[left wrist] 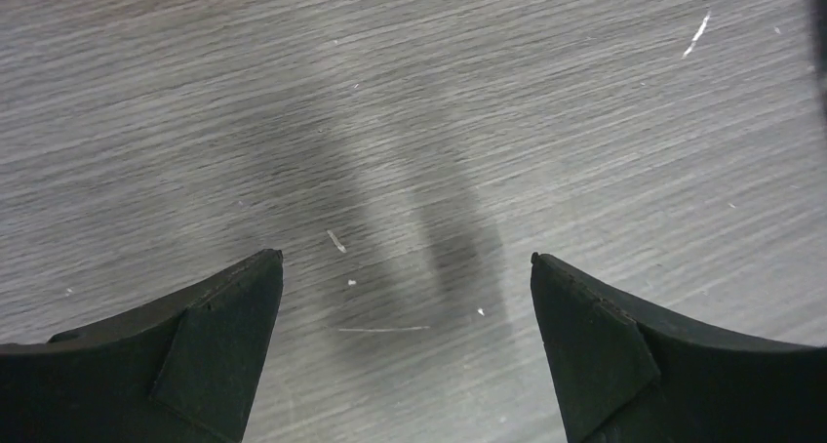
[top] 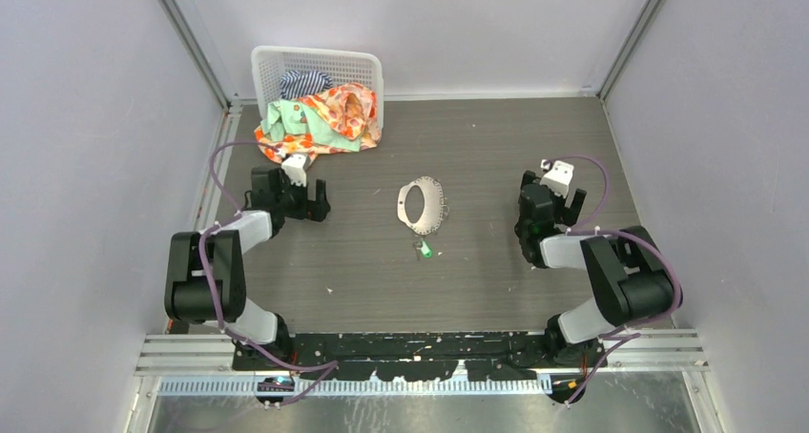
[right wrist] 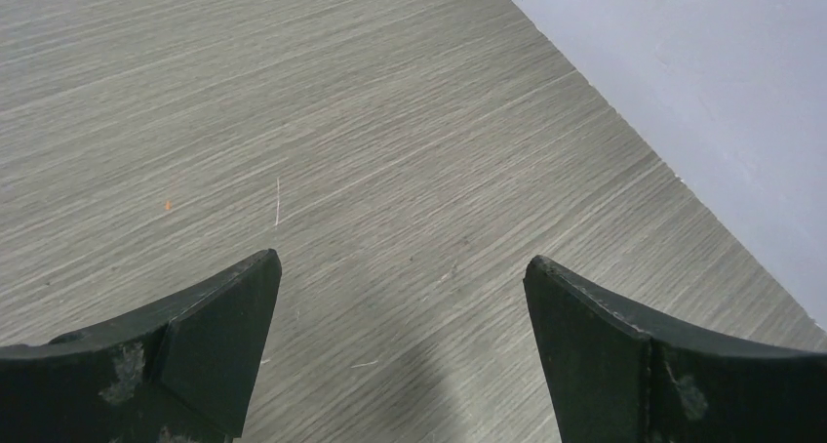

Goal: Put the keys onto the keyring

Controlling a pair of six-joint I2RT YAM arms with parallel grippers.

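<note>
Open and empty, the left gripper and right gripper hover at nine and three o'clock of the broad flat beige keyring; the tiny plastic-headed keys (only green shows clearly) lie at its six o'clock, likely to skid when pinched

The left gripper hung with its black fingers spread wide above the grey wood-grained table, which bore a few white flecks.
</note>
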